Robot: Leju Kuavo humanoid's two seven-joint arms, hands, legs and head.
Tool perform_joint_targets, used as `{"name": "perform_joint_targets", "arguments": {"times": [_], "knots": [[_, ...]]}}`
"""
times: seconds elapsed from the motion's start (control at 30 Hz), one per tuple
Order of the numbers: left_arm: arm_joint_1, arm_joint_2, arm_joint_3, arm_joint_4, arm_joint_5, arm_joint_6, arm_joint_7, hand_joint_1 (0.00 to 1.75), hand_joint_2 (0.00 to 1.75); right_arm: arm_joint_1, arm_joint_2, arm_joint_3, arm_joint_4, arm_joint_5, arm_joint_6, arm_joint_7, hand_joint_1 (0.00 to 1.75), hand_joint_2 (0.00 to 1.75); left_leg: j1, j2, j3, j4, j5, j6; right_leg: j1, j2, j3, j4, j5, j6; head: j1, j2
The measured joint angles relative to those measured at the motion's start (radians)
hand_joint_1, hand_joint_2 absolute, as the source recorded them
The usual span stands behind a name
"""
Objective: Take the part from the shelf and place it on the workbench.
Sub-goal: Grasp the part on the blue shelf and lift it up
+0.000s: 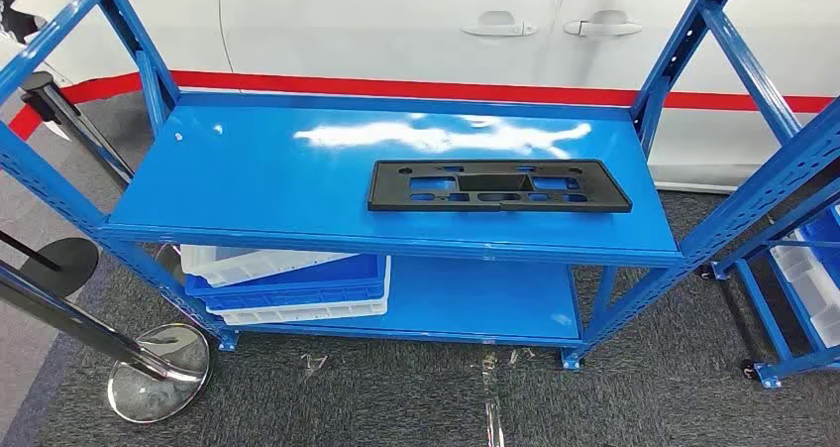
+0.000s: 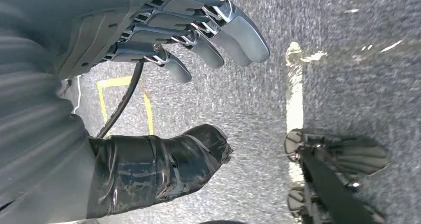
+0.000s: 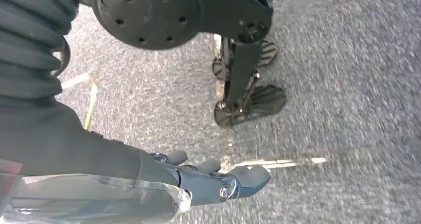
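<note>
Head view: black part (image 1: 498,186) flat on shelf (image 1: 248,184), right of centre; likely light, stiff; grasp long edge. Left hand (image 2: 164,80) and right hand (image 3: 218,182) spread, empty.

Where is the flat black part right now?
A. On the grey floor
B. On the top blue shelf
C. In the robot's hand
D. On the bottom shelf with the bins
B. The black part lies flat on the top level of the blue shelf; the stacked bins sit on the level below it, and both the left hand and the right hand hang over the floor holding nothing.
</note>
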Motion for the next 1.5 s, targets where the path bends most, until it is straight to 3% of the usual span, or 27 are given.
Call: {"name": "perform_joint_targets", "arguments": {"times": [0.03,0.07,0.1,0.37,0.63,0.77,0.93,1.13,1.5], "knots": [[-0.002,0.000,0.011,0.001,-0.006,-0.002,0.000,0.00,0.58,-0.002,-0.001,-0.012,0.001,0.005,0.002,0.000,0.00,0.00,0.000,0.000,0.000,0.000,0.000,0.000,0.000,0.000,0.000,0.000,0.000,0.000,0.000,0.000],[-0.005,0.001,0.023,0.001,-0.011,-0.004,-0.001,0.00,0.44,-0.005,-0.003,-0.024,0.003,0.009,0.004,0.000,0.00,0.00,0.000,0.000,0.000,0.000,0.000,0.000,0.000,0.000,0.000,0.000,0.000,0.000,0.000,0.000],[-0.009,0.001,0.045,0.002,-0.021,-0.009,-0.002,0.00,0.00,-0.010,-0.005,-0.045,0.006,0.018,0.007,0.001,0.00,0.00,0.000,0.000,0.000,0.000,0.000,0.000,0.000,0.000,0.000,0.000,0.000,0.000,0.000,0.000],[-0.042,0.002,0.214,0.021,-0.078,-0.066,-0.009,0.00,0.00,-0.048,-0.019,-0.218,0.031,0.044,0.031,-0.011,0.00,0.00,0.000,0.000,0.000,0.000,0.000,0.000,0.000,0.000,0.000,0.000,0.000,0.000,0.000,0.000],[-0.076,-0.002,0.366,0.051,-0.185,-0.105,0.015,0.00,0.00,-0.086,-0.023,-0.402,0.041,0.036,0.041,-0.136,0.00,0.00,0.000,0.000,0.000,0.000,0.000,0.000,0.000,0.000,0.000,0.000,0.000,0.000,0.000,0.000],[-0.091,-0.004,0.443,0.069,-0.240,-0.122,0.028,0.00,0.00,-0.096,-0.038,-0.461,-0.019,0.020,0.026,-0.179,0.00,0.00,-0.001,-0.001,-0.001,0.000,0.000,0.000,-0.001,-0.001,0.000,0.000,0.000,0.000,0.000,0.000],[-0.105,-0.004,0.515,0.083,-0.295,-0.138,0.041,0.00,0.00,-0.120,-0.090,-0.546,-0.145,-0.008,0.015,-0.167,0.00,0.00,-0.001,-0.001,0.000,0.000,0.000,0.000,-0.001,-0.001,0.001,0.000,0.000,0.000,0.000,0.000],[-0.116,-0.005,0.573,0.093,-0.347,-0.152,0.051,0.00,0.00,-0.129,-0.108,-0.573,-0.324,0.015,-0.014,-0.139,0.00,0.00,-0.002,-0.002,0.000,0.000,0.000,0.000,-0.002,-0.002,0.001,0.000,0.000,0.000,0.000,0.000],[-0.133,-0.005,0.649,0.105,-0.427,-0.171,0.067,0.00,0.00,-0.155,-0.137,-0.536,-0.671,0.208,-0.104,-0.117,0.00,0.00,-0.001,-0.002,0.000,0.000,0.000,0.000,-0.001,-0.003,0.001,0.000,0.000,0.000,0.000,0.000]]}}
